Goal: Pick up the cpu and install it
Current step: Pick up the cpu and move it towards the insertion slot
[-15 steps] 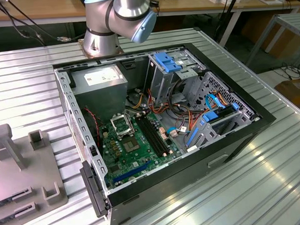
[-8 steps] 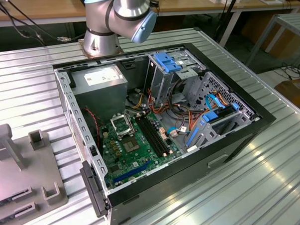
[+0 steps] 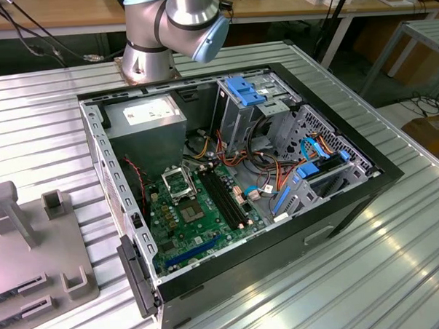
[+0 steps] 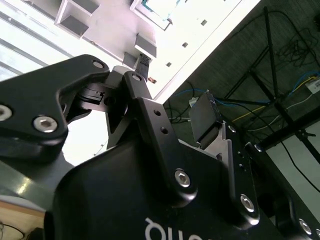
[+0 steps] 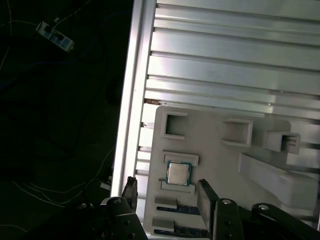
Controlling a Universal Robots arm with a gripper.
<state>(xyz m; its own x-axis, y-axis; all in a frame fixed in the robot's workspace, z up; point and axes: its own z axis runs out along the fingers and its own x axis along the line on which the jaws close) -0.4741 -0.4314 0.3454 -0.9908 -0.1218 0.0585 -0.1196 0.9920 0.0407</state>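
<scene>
In the first wrist view the gripper (image 5: 167, 196) stands part open with nothing between its fingers (image 5: 205, 197). The cpu (image 5: 178, 173) lies just beyond the fingertips, in line with the gap between them and closer to one finger than the other. It lies flat, metal top up, in a shallow nest of raised walls on the grey fixture tray (image 5: 215, 165). The gripper is clear of it and touches neither chip nor tray. Further out from the fingers, the tray carries several open-topped square pockets and a long block. Beyond it run the ribbed aluminium slats of the table (image 5: 225, 60). To one side of the gripper the table ends, and a dark floor with loose cables and a power strip (image 5: 55, 36) falls away.

The second wrist view looks along the gripper (image 4: 172, 87) from behind its black linkage. It adds the flat dark pad (image 4: 204, 117) of one finger, bare, and confirms the partial opening. The pale tray (image 4: 115, 20) sits past the fingertips.

The exterior view adds the rest of the bench. The arm (image 3: 177, 20) stands at the back. The open computer case (image 3: 246, 272) lies on the table (image 3: 355, 275) with its black socket (image 3: 178, 182) in a metal frame, the long memory slots (image 3: 224, 197) beside it and the grey power supply (image 3: 145, 124) behind. The fixture tray (image 3: 33, 245) sits at the exterior view's left of the case, well apart from the socket.
</scene>
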